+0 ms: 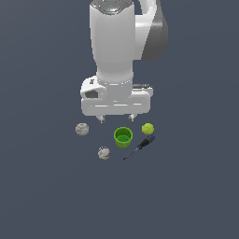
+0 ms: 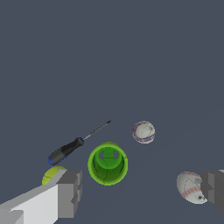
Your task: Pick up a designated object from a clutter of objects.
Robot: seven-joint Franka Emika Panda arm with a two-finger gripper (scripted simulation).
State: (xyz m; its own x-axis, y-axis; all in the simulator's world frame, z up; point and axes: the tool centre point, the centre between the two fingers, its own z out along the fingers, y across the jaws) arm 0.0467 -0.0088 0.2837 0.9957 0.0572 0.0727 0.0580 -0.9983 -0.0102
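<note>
Two whitish baseballs lie on the dark floor: one [image 1: 81, 129] toward the exterior view's left, one [image 1: 103, 152] nearer the front. I cannot tell which is the designated one. Between them and the yellow-green ball [image 1: 148, 128] stands the green cup [image 1: 123, 137], with the dark-handled screwdriver [image 1: 140, 146] beside it. My gripper [image 1: 116, 118] hangs open and empty just behind the cup, above the floor. In the wrist view the gripper [image 2: 140, 189] is open. One baseball [image 2: 191, 187] sits next to one finger [image 2: 214, 190], and the other baseball [image 2: 144, 131] lies farther off, past the cup [image 2: 107, 163].
In the wrist view the yellow-green ball [image 2: 53, 175] is partly hidden behind the other finger [image 2: 68, 192], and the screwdriver [image 2: 72, 146] lies past it. The floor [image 1: 186, 196] is flat and dark grey all round the clutter.
</note>
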